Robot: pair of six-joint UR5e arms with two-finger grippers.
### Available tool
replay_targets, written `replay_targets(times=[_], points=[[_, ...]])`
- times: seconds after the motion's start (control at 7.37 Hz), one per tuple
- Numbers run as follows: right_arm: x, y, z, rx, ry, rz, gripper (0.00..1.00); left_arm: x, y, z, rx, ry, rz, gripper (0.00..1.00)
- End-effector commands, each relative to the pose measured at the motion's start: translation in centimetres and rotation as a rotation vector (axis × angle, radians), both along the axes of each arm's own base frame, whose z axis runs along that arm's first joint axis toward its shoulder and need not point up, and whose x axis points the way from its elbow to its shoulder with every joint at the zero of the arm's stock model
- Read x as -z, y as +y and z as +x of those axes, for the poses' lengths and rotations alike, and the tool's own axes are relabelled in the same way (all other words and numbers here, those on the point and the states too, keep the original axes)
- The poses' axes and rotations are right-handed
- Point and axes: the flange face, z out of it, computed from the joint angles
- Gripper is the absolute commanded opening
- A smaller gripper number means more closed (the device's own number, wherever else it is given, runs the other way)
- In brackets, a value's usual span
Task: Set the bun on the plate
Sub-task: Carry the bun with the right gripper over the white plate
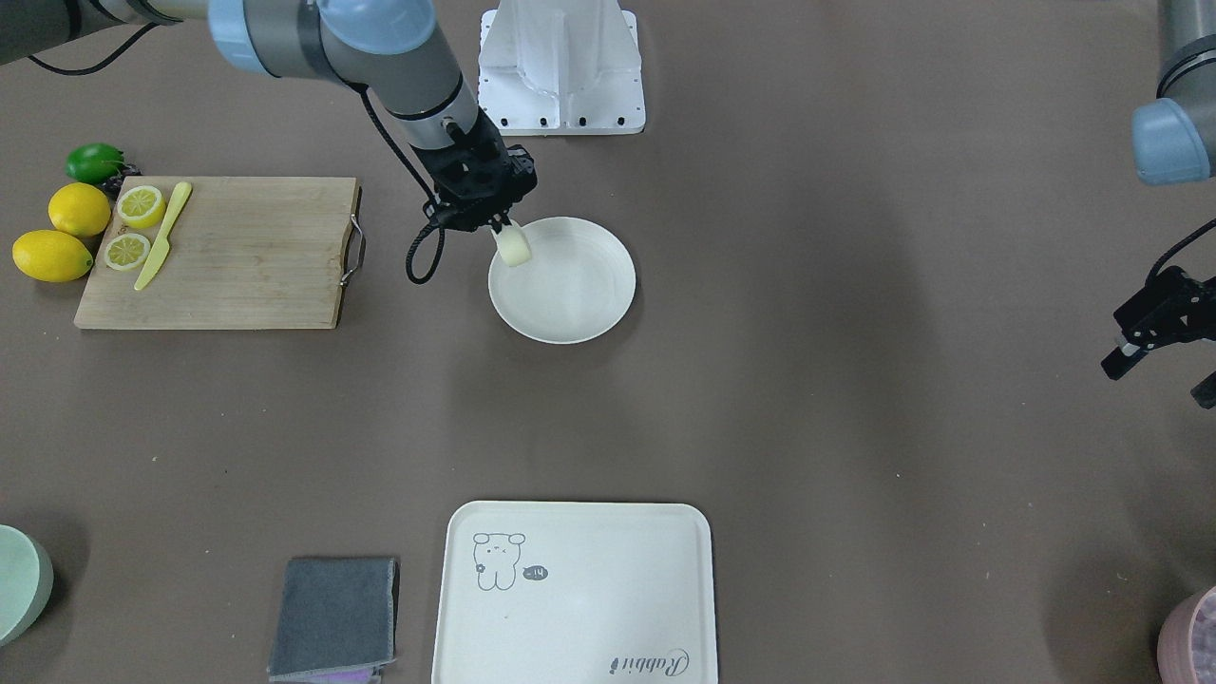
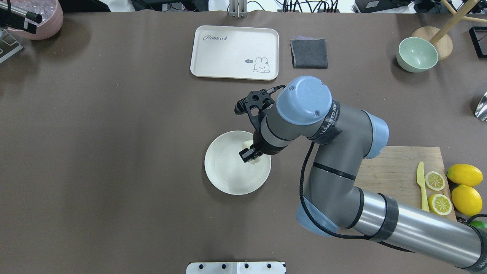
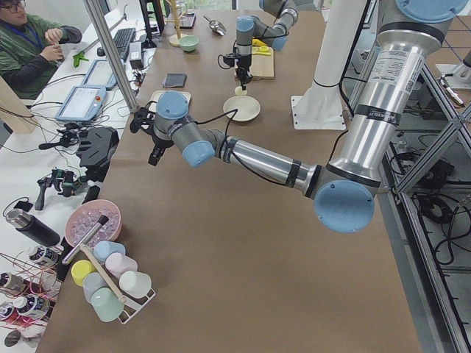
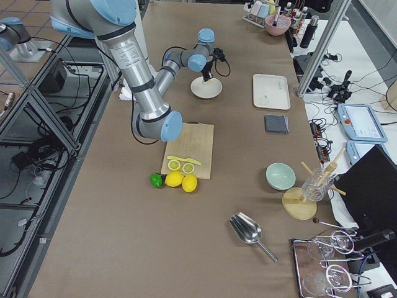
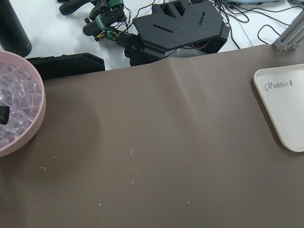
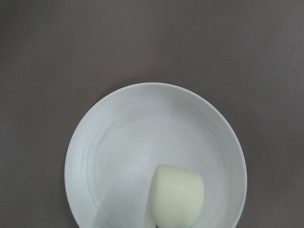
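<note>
The pale cream bun [image 1: 514, 248] hangs at the near-robot edge of the round off-white plate [image 1: 570, 318], just over its inside. My right gripper [image 1: 502, 228] is shut on the bun from above. The right wrist view looks straight down on the bun [image 6: 175, 195] over the plate [image 6: 142, 137]. From overhead, the right gripper [image 2: 249, 154] and its wrist hide most of the bun above the plate [image 2: 224, 167]. My left gripper [image 1: 1159, 378] hangs far off at the table's other end, open and holding nothing.
A wooden cutting board [image 1: 237, 252] with lemon slices and a yellow knife [image 1: 163, 237] lies beside whole lemons [image 1: 66, 233]. The cream tray [image 1: 570, 589] and a grey cloth [image 1: 332, 613] sit at the far side. A pink bowl of ice [image 5: 19, 118] is near the left arm.
</note>
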Motion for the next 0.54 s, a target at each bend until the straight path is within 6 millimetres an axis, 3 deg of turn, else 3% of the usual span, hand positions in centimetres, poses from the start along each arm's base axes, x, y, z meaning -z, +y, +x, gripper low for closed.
replay_targets(times=[0.0, 0.27, 0.41], points=[[-0.4, 1.1, -3.0, 0.023, -0.020, 0.017, 0.00, -1.5, 0.3, -0.1, 0.004, -0.001, -0.005, 0.97], [0.3, 2.2, -4.0, 0.044, -0.040, 0.027, 0.52, -1.3, 0.4, -0.1, 0.001, 0.002, 0.043, 0.97], [0.6, 2.4, -4.2, 0.050, -0.047, 0.031, 0.95, -2.0, 0.9, -0.4, 0.003, 0.001, 0.043, 0.97]])
